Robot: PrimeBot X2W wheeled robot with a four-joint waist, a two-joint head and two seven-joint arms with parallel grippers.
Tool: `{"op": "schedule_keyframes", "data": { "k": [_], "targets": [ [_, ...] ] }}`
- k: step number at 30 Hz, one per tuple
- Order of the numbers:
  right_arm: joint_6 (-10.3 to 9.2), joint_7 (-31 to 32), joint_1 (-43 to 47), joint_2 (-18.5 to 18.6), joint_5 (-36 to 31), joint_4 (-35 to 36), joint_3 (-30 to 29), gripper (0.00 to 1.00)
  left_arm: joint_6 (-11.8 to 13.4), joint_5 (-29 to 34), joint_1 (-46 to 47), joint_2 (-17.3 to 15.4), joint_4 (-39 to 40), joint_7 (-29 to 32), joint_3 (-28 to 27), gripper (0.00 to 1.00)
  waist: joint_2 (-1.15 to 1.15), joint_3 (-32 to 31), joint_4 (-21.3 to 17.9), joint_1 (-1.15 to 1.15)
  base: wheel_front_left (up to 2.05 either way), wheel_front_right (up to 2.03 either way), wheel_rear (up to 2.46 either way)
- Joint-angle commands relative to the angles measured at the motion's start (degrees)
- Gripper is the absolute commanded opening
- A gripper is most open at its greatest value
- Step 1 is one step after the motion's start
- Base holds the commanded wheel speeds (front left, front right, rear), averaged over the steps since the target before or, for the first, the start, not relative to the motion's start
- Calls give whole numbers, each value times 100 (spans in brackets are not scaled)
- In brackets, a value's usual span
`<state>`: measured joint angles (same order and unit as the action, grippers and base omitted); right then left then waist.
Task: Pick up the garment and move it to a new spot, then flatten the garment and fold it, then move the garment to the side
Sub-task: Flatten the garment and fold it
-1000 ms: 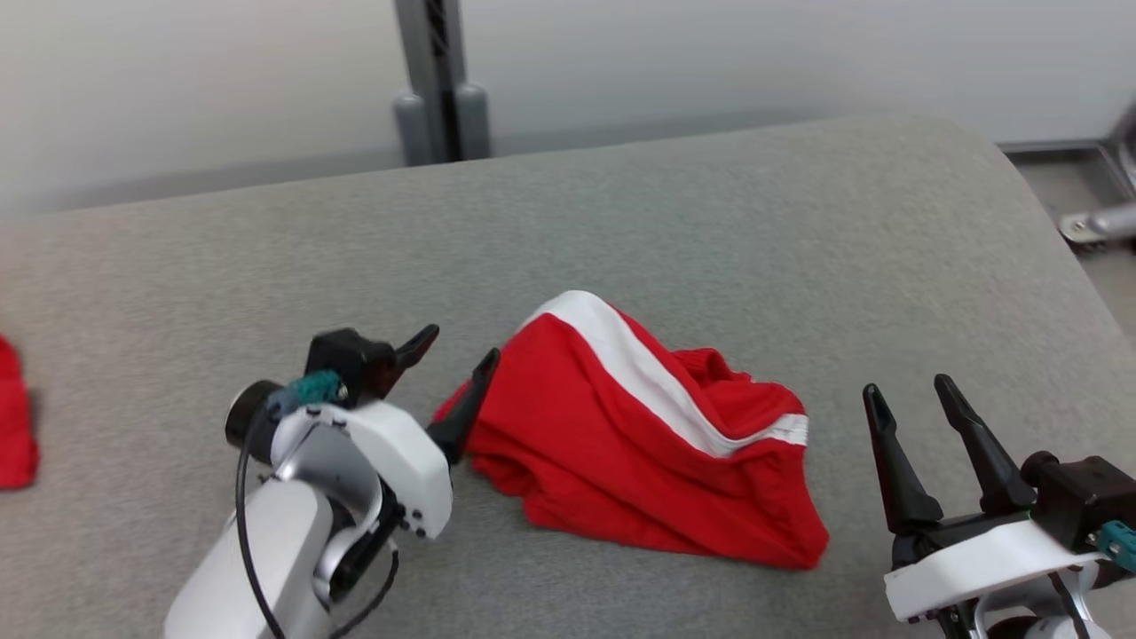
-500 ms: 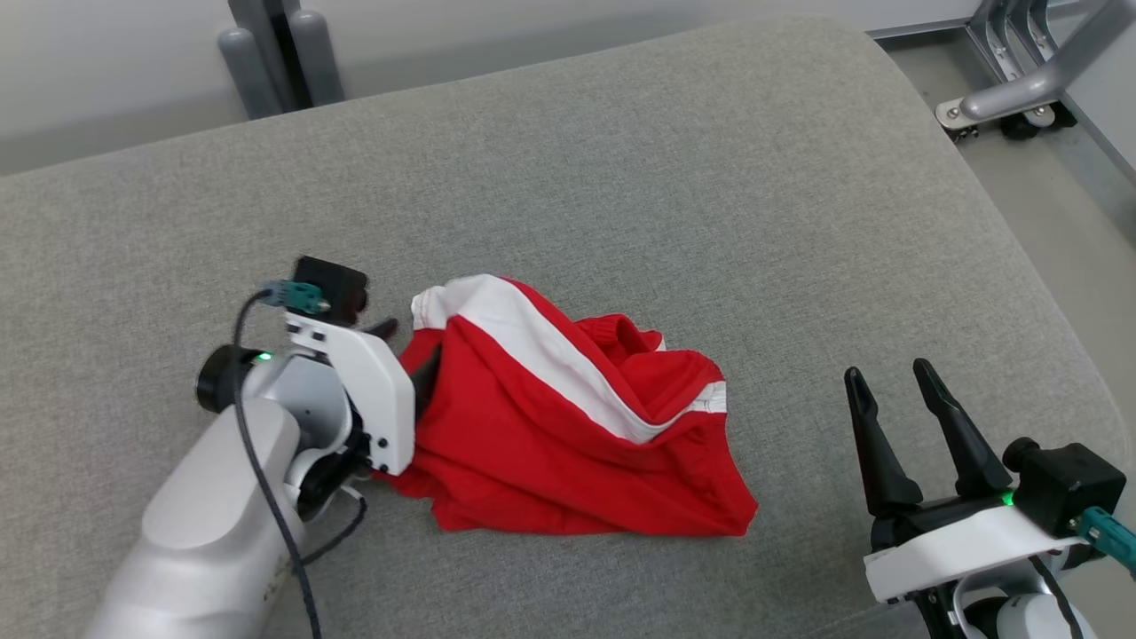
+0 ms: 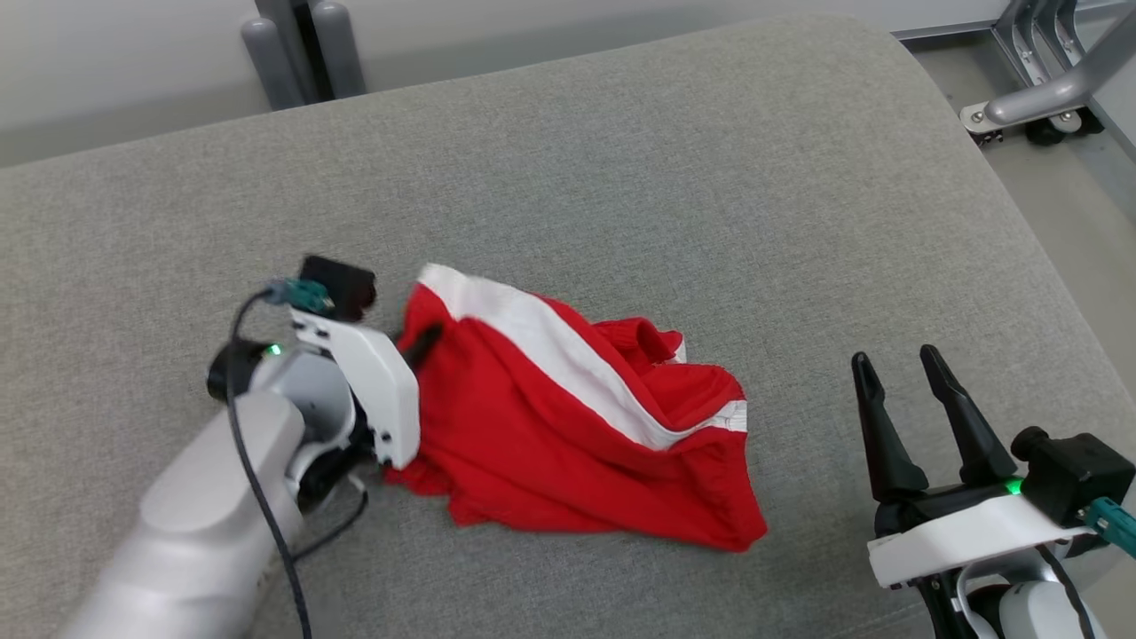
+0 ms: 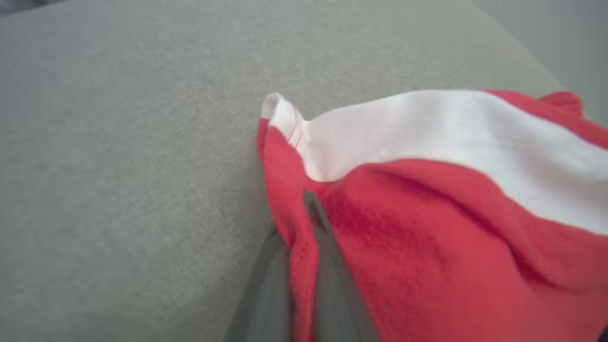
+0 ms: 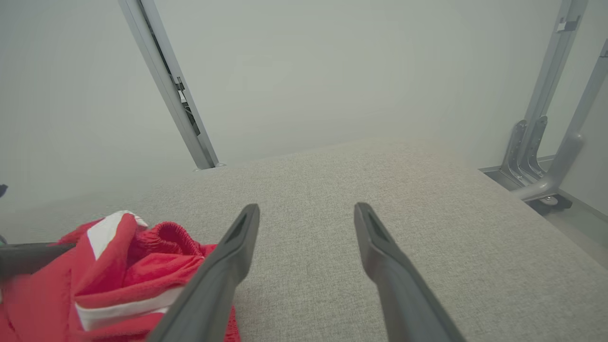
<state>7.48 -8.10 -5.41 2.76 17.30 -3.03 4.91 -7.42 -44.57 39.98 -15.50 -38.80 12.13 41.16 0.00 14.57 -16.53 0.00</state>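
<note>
The left end effector pinches the garment by its hem, and the rest lies crumpled beyond its tips. The cloth looks soft, light and floppy, so hem grips suit. The right end effector is spread, empty, to the garment's side.

Head camera looks down over the grey worktop; left wrist camera crowds the red garment, which the low right one shares.
</note>
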Motion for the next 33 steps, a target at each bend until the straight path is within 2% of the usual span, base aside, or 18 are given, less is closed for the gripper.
{"op": "schedule_keyframes", "data": {
  "k": [1, 6, 11, 15, 19, 26, 30, 31, 32, 33],
  "targets": [
    [3, -29, -8, 26, 15, -36, -47, 100, 63, 71, 158, -29, -29, -252, -99, 0, 0, -14, 34, 0, 0, 0, 0],
    [3, -31, 31, 26, -19, -31, -194, 100, 305, 187, 477, -110, -31, -1158, -441, 0, 0, -98, 204, 0, 0, 0, 0],
    [3, 39, 81, 24, -45, 26, -333, 100, 364, 156, 445, -222, 195, -1518, -613, 0, 0, -156, 438, 0, 0, 0, 0],
    [3, 109, 107, 25, -92, 100, -470, 100, 511, 106, -110, -438, 678, -1789, -696, 0, 0, -211, 692, 0, 0, 0, 0],
    [3, 209, 141, 30, -145, 177, -614, 100, 838, 15, -949, -605, 1348, -2004, -800, 0, 0, -236, 973, 0, 0, 0, 0],
    [3, 407, 192, 34, -229, 289, -710, 100, 1321, -271, -2220, -559, 2296, -2139, -836, 0, 0, -294, 1392, 0, 0, 0, 0],
    [3, 517, 184, 72, -236, 343, -704, 100, 1411, -434, -2632, -452, 2465, -2086, -785, 0, 0, -341, 1508, 0, 0, 0, 0],
    [3, 531, 179, 78, -227, 355, -695, 100, 1444, -456, -2693, -438, 2451, -2085, -785, 16, 0, -356, 1525, 0, 0, 0, 0],
    [3, 553, 174, 84, -229, 360, -689, 100, 1484, -432, -2728, -452, 2436, -2132, -797, 82, 0, -371, 1536, 0, 0, 0, 0],
    [3, 564, 170, 88, -233, 369, -682, 100, 1511, -447, -2761, -431, 2429, -2162, -806, 100, 0, -384, 1547, 0, 0, 0, 0]
  ]
}}
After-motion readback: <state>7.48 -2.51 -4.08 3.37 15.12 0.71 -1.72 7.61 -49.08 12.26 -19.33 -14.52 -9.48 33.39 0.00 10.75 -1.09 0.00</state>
